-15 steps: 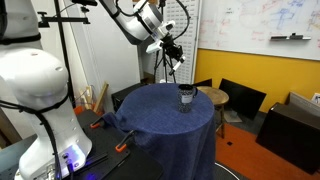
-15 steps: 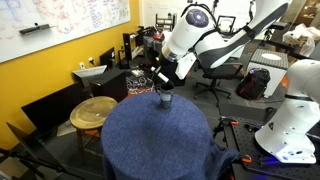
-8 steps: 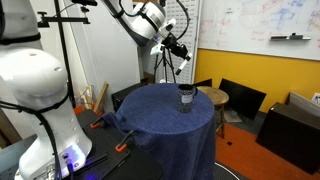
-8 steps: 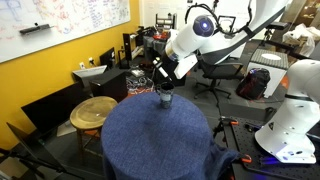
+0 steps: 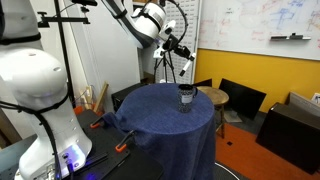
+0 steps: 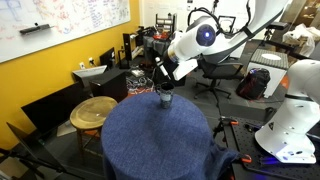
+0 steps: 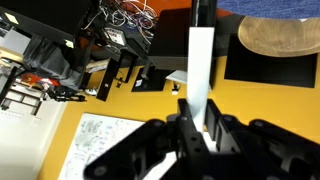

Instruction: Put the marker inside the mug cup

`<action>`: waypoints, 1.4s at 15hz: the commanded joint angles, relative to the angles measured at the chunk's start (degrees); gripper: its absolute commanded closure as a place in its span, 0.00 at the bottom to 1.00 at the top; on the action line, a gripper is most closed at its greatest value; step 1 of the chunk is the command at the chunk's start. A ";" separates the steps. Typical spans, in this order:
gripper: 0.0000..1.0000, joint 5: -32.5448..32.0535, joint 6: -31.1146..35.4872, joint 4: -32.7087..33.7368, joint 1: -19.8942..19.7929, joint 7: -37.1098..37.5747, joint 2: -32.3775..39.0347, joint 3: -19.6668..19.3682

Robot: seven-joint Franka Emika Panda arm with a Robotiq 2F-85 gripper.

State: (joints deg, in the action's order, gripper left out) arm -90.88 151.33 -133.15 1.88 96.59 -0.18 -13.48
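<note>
While claw [image 7: 197, 124] grips marker [image 7: 200, 66], mug cup [image 5: 186, 97] beneath

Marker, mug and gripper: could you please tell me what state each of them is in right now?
Marker: clamped in the gripper, in the air, not yet in the mug.
Mug: upright on the table, untouched.
Gripper: shut on the marker, roughly above the mug.

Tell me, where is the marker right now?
In the wrist view the marker is pinched in the pincer; in an exterior view it hangs just above the mug cup.
</note>
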 commanded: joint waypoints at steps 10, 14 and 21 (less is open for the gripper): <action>0.95 -6.25 -6.86 -1.49 0.45 14.48 2.06 0.34; 0.95 -9.89 -9.26 -1.50 -2.37 19.95 3.01 4.19; 0.95 -11.02 -14.42 -1.80 -3.55 24.09 4.89 7.71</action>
State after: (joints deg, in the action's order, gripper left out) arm -100.42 139.58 -134.66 -0.51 117.83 4.28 -7.66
